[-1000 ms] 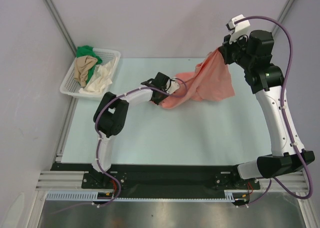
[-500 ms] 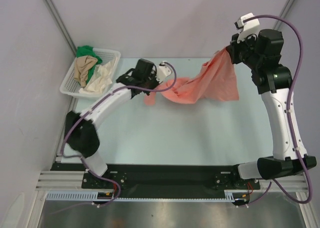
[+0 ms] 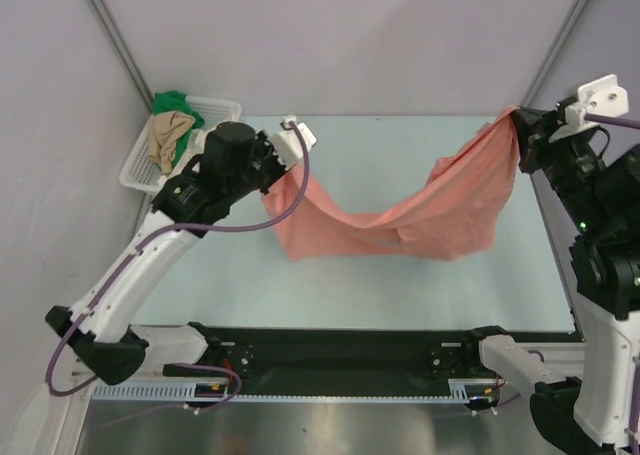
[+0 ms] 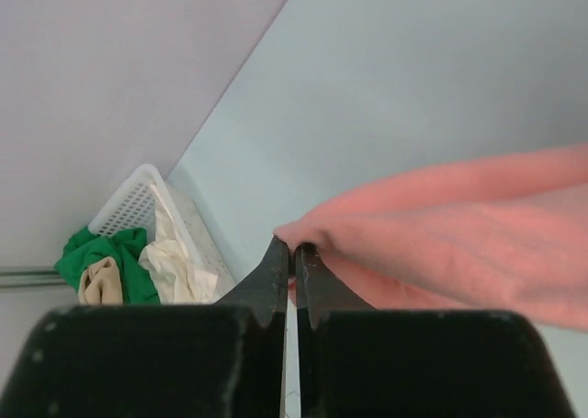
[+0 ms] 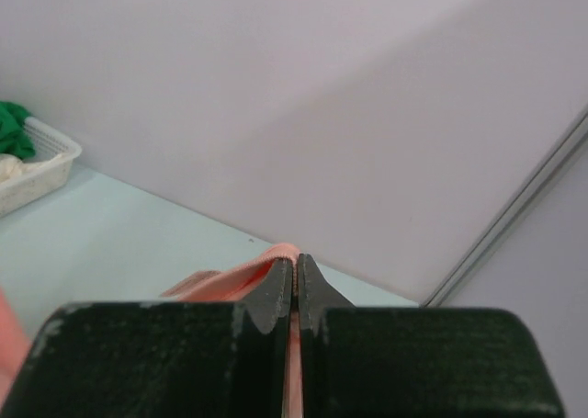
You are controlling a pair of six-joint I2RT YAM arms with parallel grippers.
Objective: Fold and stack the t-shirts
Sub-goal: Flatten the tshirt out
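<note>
The salmon-pink t-shirt [image 3: 400, 210] hangs spread in the air between my two grippers, sagging in the middle above the pale table. My left gripper [image 3: 272, 170] is shut on its left edge; the left wrist view shows the jaws [image 4: 294, 253] pinched on the pink cloth [image 4: 459, 225]. My right gripper [image 3: 518, 125] is shut on the shirt's right edge, raised high at the far right; the right wrist view shows its jaws [image 5: 295, 269] nipping a pink fold [image 5: 239, 276]. The green [image 3: 172, 103], tan [image 3: 165, 135] and cream shirts lie in the basket; the cream one is hidden behind my left arm.
The white lattice basket [image 3: 215, 105] stands at the table's far left corner, also in the left wrist view [image 4: 124, 202]. Grey walls and metal frame posts enclose the table [image 3: 350, 275]. The black rail runs along the near edge.
Both arms have swung apart, the left gripper leftward and the right gripper rightward and up. The pink shirt went from a narrower, slanting drape to a stretched, hanging sheet.
</note>
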